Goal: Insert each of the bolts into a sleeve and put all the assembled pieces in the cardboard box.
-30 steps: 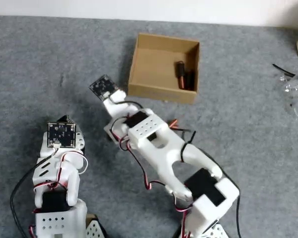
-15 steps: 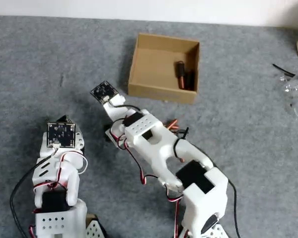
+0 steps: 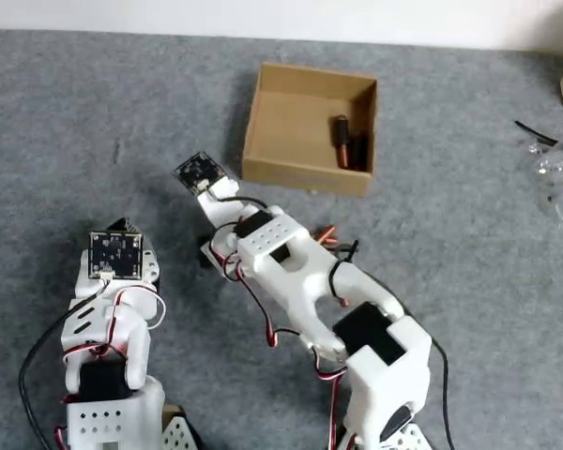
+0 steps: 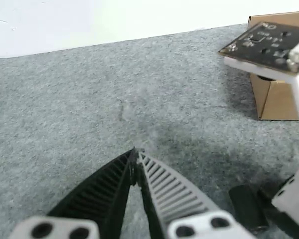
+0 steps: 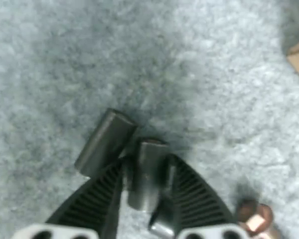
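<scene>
Already, 2 assembled pieces are lodged in the cardboard box [image 3: 263, 127]. On the carpet [image 5: 50, 59], 1 sleeve [image 5: 148, 174] is clamped by the right gripper [image 5: 147, 165]. A 2nd sleeve [image 5: 104, 144] and a bolt [image 5: 253, 215] are left unjoined nearby. The left gripper [image 4: 135, 159] is closed on nothing.

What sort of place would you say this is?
Probably a robotics test bench: a left arm and right arm on a grey felt-covered table, a cardboard box, black sleeves and a bolt.
</scene>
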